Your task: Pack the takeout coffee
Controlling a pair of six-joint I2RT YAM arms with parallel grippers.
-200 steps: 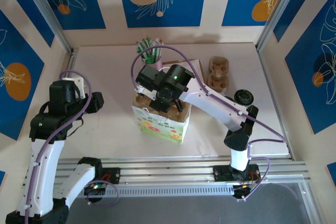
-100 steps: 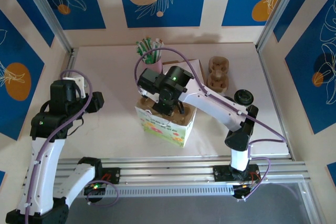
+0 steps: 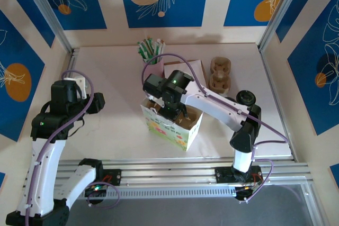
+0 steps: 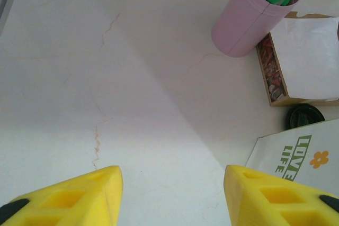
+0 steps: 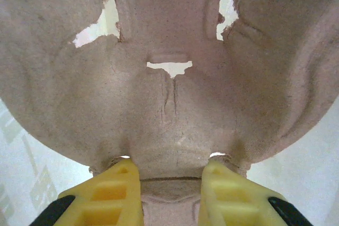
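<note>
Far left of the paper bag (image 3: 165, 129), the left pincer (image 4: 170, 177) hangs over bare table (image 4: 79, 78), jaws half-wide and holding nothing; the pink cup of sticks (image 4: 249, 25) stands ahead to its right. Over that bag, the right pincer (image 5: 169, 178) is clamped narrow on a brown pulp cup carrier (image 5: 169, 104) sitting in the bag's mouth. Right of that pincer, well apart, the takeout coffee (image 3: 246, 98) stands by the arm's elbow, black lid up.
</note>
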